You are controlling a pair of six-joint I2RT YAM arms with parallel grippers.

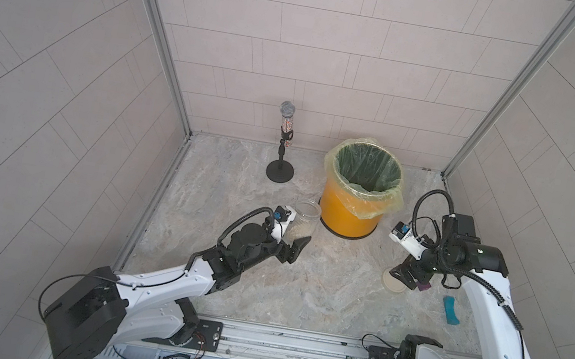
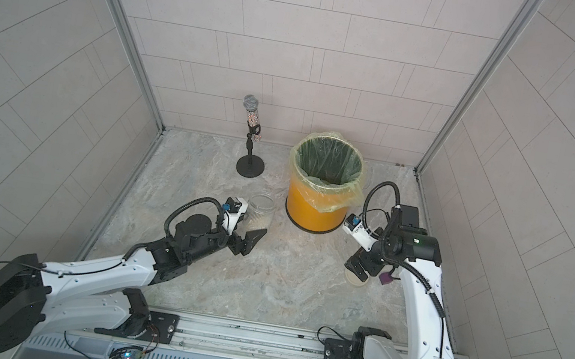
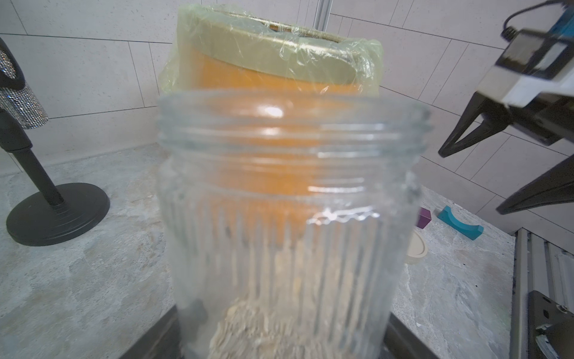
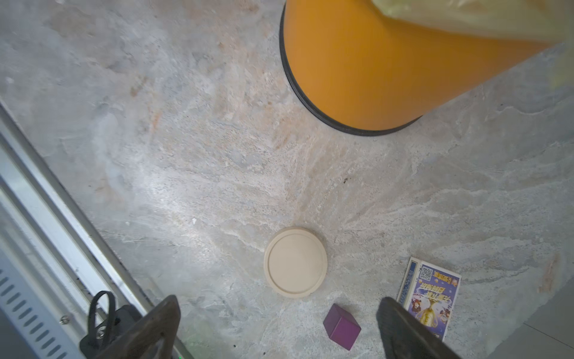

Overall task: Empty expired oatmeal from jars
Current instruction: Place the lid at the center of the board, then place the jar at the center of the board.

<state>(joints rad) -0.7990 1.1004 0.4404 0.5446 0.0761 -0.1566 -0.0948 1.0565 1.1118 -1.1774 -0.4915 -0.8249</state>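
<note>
— Where is the jar (image 1: 305,217) right now?

— I have it in the left gripper (image 1: 295,239). One black finger sits on each side of it, low down, and they press on the glass. The jar stands up straight with its mouth open to the top.

— Is it up in the air?

— Yes, I hold it above the table (image 1: 299,289).

— And the oatmeal (image 3: 257,326)?

— It's in the bottom of the jar, a small pale heap. I can see it through the ribbed glass in the left wrist view.

— Where is the bin?

— The orange bin (image 1: 347,214) stands just beside the jar, a bit farther back and toward my right arm. A yellow-green bag (image 1: 388,205) hangs over its rim.

— What about the lid (image 4: 295,262)?

— The lid is off. It lies flat on the table, well apart from the jar, under my right arm.

— Does the right gripper (image 4: 277,307) have it?

— No. Its two fingers are spread wide with nothing between them. It hangs above the lid and does not touch it. A purple cube (image 4: 341,326) lies near the lid.
</note>
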